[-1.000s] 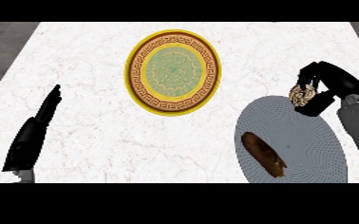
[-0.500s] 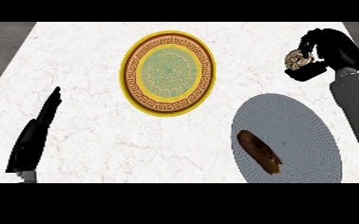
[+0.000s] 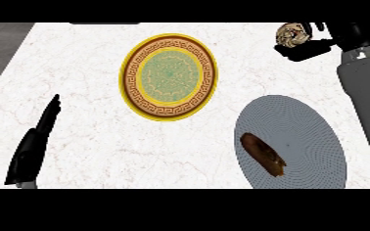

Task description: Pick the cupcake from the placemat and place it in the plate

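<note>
Black fingers of the right robot hand [image 3: 318, 46] curl around the cupcake [image 3: 291, 34], holding it above the white marble surface [image 3: 86, 54] near the far right corner, apart from the gold-rimmed plate [image 3: 168, 77]. On the grey placemat [image 3: 303, 127] lies a brown pastry [image 3: 262, 154]. At lower left, the left robot hand [image 3: 36, 144] rests with straight fingers.

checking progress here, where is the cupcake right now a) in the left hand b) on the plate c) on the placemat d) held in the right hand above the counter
d: the right hand is curled round the cupcake near the counter's far right corner, away from both the placemat and the plate.
</note>
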`<action>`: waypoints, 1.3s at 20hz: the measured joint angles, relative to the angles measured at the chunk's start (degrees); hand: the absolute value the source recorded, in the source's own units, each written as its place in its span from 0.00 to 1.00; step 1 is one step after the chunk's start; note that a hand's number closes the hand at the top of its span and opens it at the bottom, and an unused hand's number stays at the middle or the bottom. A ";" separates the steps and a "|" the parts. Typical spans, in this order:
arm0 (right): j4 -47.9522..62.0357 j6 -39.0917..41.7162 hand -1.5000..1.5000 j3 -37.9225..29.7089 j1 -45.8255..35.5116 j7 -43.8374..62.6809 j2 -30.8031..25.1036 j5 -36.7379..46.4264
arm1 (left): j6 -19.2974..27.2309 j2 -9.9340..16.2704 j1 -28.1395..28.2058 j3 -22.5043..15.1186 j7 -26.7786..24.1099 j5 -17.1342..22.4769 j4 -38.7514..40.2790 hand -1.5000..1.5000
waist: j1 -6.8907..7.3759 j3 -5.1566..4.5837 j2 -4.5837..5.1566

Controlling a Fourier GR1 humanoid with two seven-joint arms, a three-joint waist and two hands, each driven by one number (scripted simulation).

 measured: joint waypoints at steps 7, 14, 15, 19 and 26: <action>-11.44 5.91 1.00 2.51 -2.07 6.77 5.83 -2.44 | -1.15 0.60 1.09 0.90 -0.59 0.56 -0.53 0.50 | -0.10 -0.01 -0.03; -11.15 5.93 1.00 5.56 -7.87 15.90 15.78 -0.61 | -1.62 0.53 0.12 1.04 -0.18 0.36 -0.50 0.50 | 0.48 -0.01 0.19; -10.00 5.97 1.00 5.66 -9.11 16.74 16.99 -0.40 | -1.67 0.48 -0.24 0.87 0.38 0.22 -0.87 0.50 | 0.55 -0.02 0.21; -5.31 5.39 1.00 7.26 -12.58 20.75 22.52 1.40 | -1.76 0.46 0.09 1.12 -0.30 0.10 -0.73 0.50 | 0.88 -0.02 0.31; 9.92 1.71 1.00 10.82 -18.17 20.14 27.43 1.68 | -1.54 -0.02 -2.26 0.90 -0.49 -0.50 1.13 0.50 | 1.60 -0.03 0.62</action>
